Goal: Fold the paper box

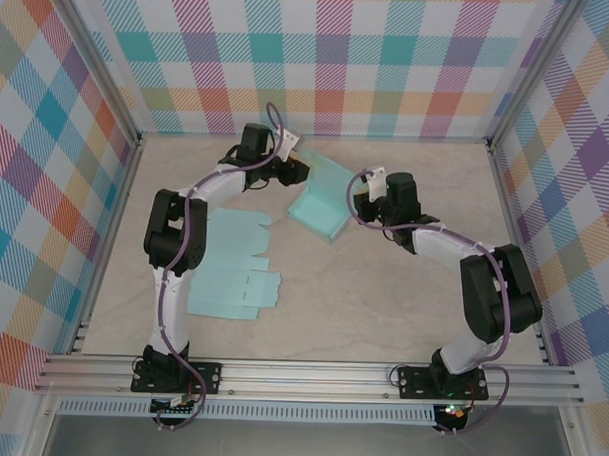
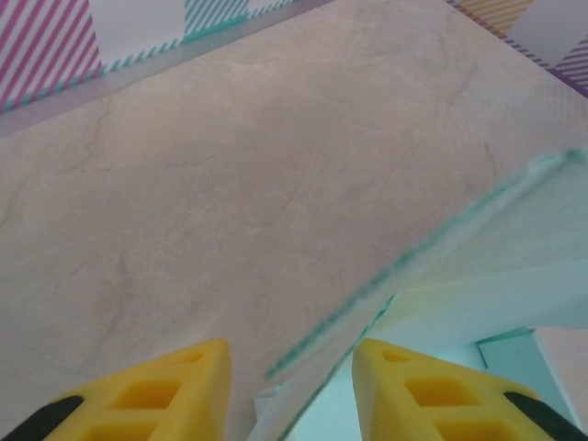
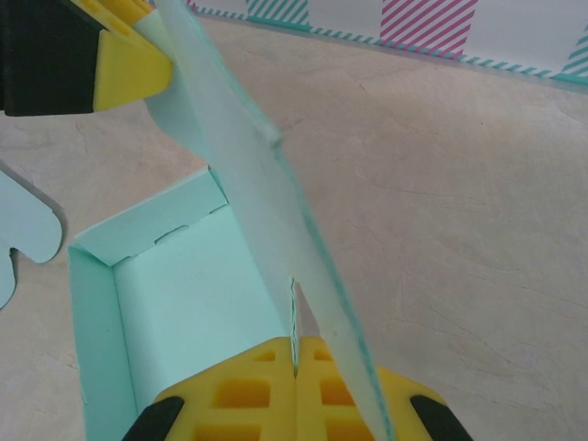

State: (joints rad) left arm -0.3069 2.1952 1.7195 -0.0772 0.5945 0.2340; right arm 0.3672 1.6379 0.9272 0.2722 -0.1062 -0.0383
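The table [image 1: 402,291] is big and pale. Flat blue sheets [image 1: 228,265] lie on its left side. The box [image 1: 320,204] sits near the back middle with one flap [image 3: 248,184] up. The left gripper [image 2: 289,354] has its fingers apart around that flap. The right gripper [image 3: 296,354] pinches a box wall tight.

In the left wrist view the flap [image 2: 514,276] is blurred and runs off the right and bottom edges. The left hand [image 2: 289,367] has its fingers cut off at the bottom edge. In the right wrist view the flap hides part of one right hand [image 3: 296,354] finger, and the bottom edge cuts off the box [image 3: 175,303]. From above, both hands' fingertips are too small to tell their contact. The left arm [image 1: 169,233] hides part of the sheets [image 1: 234,236].
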